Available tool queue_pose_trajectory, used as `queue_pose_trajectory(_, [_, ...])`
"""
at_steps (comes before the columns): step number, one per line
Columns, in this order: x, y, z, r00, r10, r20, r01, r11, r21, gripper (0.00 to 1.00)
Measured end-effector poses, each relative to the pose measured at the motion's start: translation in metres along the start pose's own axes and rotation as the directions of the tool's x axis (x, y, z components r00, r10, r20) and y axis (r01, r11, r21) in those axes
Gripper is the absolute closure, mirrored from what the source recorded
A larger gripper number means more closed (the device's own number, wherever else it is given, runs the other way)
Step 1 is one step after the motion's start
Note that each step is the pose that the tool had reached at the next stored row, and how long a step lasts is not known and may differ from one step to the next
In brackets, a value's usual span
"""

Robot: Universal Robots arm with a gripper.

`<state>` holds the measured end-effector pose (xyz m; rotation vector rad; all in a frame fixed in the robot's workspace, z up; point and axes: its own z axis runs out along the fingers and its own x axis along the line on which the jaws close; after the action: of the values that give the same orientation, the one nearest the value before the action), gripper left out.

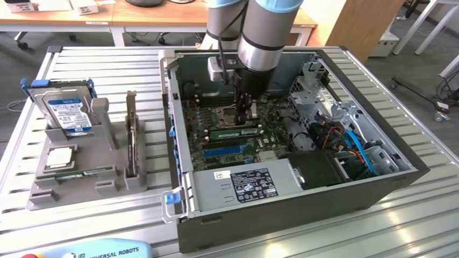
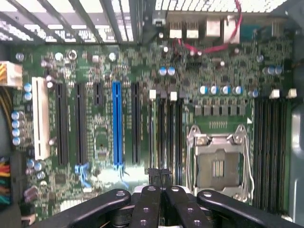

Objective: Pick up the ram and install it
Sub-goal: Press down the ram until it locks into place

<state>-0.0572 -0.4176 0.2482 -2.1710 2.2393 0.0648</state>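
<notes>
Gripper (image 2: pixel 159 175) clenched, tips right over the ram (image 1: pixel 233 130) beside the CPU socket (image 2: pixel 219 167); we'd want it square, pressed evenly.

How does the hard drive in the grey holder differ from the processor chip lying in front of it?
The hard drive stands upright in the grey holder, while the processor chip lies flat. The hard drive is larger and carries a blue-and-white label; the processor chip is small, square and silver. Both sit outside the computer case.

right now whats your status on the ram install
Gripper shut, down inside the case over the motherboard. Green ram sits in its slot beneath it. Nothing blocking.
</notes>
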Motion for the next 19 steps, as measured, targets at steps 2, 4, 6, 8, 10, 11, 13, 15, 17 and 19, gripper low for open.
queue_pose_trajectory(2, [0.0,0.0042,0.0001,1.0,0.0,0.0,0.0,1.0,0.0,0.9])
queue_pose_trajectory(4, [0.0,0.008,0.0003,1.0,0.0,0.0,0.0,1.0,0.0,0.9])
queue_pose_trajectory(6, [0.0,0.012,0.0004,1.0,0.0,0.0,0.0,1.0,0.0,0.9])
queue_pose_trajectory(8, [0.0,0.0157,0.0006,1.0,0.0,0.0,0.0,1.0,0.0,0.9])
queue_pose_trajectory(10, [0.0,0.0192,0.0007,1.0,0.0,0.0,0.0,1.0,0.0,0.9])
queue_pose_trajectory(11, [0.0,0.0208,0.0007,1.0,0.0,0.0,0.0,1.0,0.0,0.9])
queue_pose_trajectory(13, [0.0,0.023,0.0008,1.0,0.0,0.0,0.0,1.0,0.0,0.9])
queue_pose_trajectory(15, [0.0,0.0234,0.0008,1.0,0.0,0.0,0.0,1.0,-0.0001,0.9])
queue_pose_trajectory(17, [0.0,0.0234,0.0008,1.0,0.0,0.0,0.0,1.0,0.0,0.9])
queue_pose_trajectory(19, [0.0,0.0234,0.0008,1.0,0.0,0.0,0.0,1.0,0.0,0.9])
